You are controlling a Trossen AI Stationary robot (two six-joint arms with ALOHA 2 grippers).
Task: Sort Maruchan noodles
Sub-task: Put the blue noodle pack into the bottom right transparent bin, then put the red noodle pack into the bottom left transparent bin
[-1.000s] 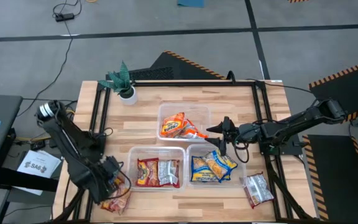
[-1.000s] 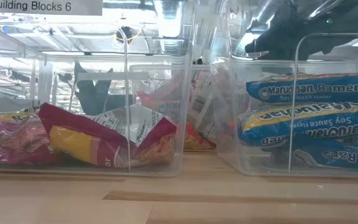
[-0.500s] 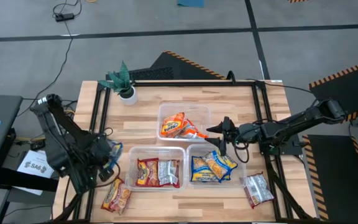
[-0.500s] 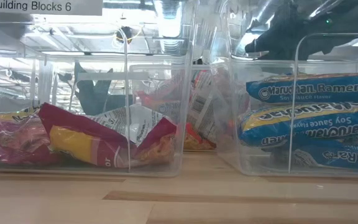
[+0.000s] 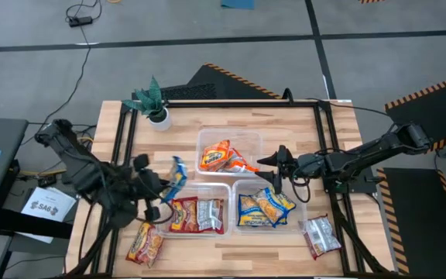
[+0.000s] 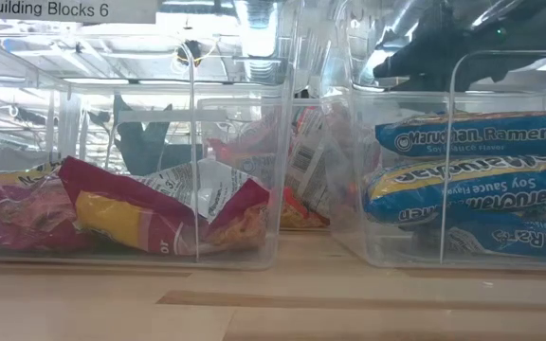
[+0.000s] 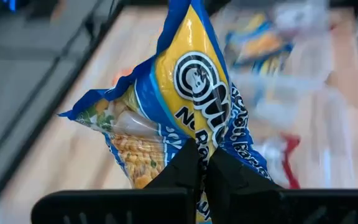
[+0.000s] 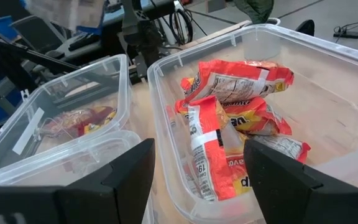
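Three clear tubs sit on the wooden tabletop [image 5: 231,124], each already keeping one flavour apart: the orange packets [image 5: 224,157] in the far tub [image 5: 204,138], the red packets [image 5: 197,215] in the near-left tub [image 5: 166,191], and the yellow-and-blue packets [image 5: 264,208] in the near-right tub [image 5: 238,188]. The left gripper [image 5: 163,194] is clamped on one more yellow-and-blue packet [image 5: 177,175], held by its lower edge so that it stands upright in the air just beside the near-left tub's far-left corner; the left wrist view shows the fingers pinched shut on the crinkled plastic [image 7: 182,109]. Judging by its print, this packet belongs in the near-right tub, so it is probably lifted high to clear the tub walls on the way across. The right gripper [image 5: 273,177] waits over the gap between the far tub and the near-right tub, fingers spread apart and holding nothing. Two packets remain unsorted on the tabletop: a red one [image 5: 145,246] at the near-left edge and a silvery-white one [image 5: 319,235] at the near-right corner.
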